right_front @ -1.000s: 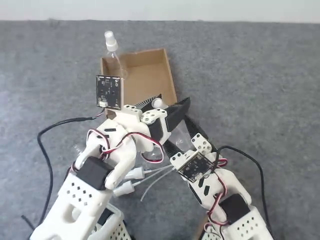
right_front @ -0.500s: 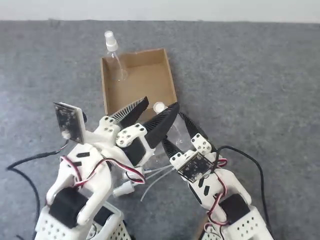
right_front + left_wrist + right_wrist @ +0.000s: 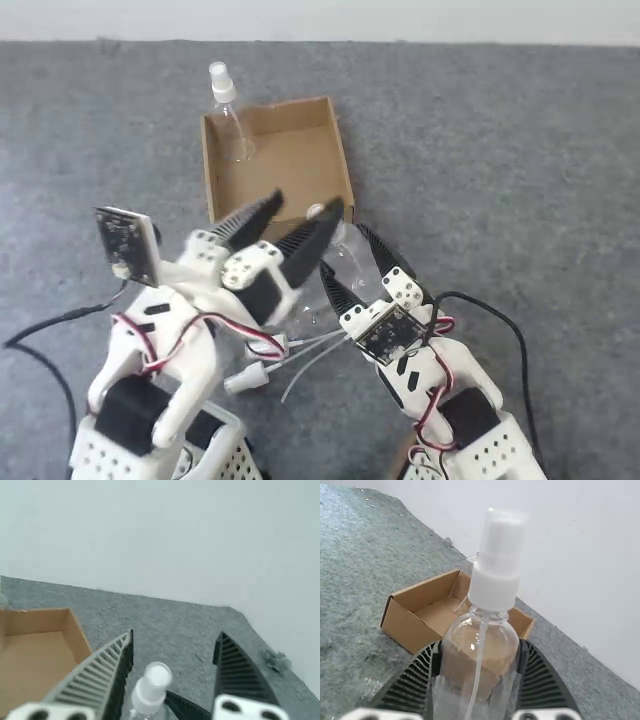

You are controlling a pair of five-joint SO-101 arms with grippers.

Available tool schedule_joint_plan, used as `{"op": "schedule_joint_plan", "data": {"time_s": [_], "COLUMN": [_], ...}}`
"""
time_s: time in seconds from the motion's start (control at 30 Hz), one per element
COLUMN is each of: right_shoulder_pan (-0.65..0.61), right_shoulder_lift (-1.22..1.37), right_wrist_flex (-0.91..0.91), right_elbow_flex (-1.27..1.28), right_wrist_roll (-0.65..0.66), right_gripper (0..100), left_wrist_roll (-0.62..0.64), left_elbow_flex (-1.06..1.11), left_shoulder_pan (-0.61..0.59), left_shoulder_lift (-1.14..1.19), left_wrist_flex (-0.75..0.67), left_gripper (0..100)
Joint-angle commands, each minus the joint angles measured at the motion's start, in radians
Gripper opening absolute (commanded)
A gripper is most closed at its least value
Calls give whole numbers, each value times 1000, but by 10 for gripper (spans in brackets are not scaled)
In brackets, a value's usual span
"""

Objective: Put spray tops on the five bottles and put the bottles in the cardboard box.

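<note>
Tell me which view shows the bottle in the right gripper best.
The right wrist view: the bottle stands close up, clear body and white spray top, in the right gripper. The high view shows its spray top from above; the left wrist view, that top between the fingers of the left gripper.

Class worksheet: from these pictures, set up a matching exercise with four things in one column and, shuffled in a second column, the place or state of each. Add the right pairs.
Things
1. left gripper
2. right gripper
3. capped bottle
4. loose spray tops

Place or state
A. lying on the carpet near the arms' bases
B. shut on a second bottle
C. standing in a far corner of the box
D. open, a finger on each side of a spray top

Pairs: 1-D, 2-B, 3-C, 4-A
</note>
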Motion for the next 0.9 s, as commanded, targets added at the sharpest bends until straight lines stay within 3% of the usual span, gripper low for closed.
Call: {"op": "schedule_joint_plan", "data": {"time_s": [0.0, 0.2, 0.5, 0.87], "right_shoulder_pan": [2, 2, 2, 1], "right_shoulder_lift": [-12, -10, -10, -16], "right_wrist_flex": [4, 4, 4, -4], "right_elbow_flex": [21, 21, 21, 18], "right_wrist_roll": [2, 2, 0, 0], "right_gripper": [30, 30, 30, 30], "left_wrist_roll": [-63, -150, -78, -77], "left_elbow_flex": [-16, 64, 280, 367], "left_shoulder_pan": [-104, -212, -382, -402], "left_shoulder_lift": [-12, -12, -12, -12], "left_wrist_flex": [-11, -52, -55, -54], "left_gripper": [206, 12, 13, 13]}}
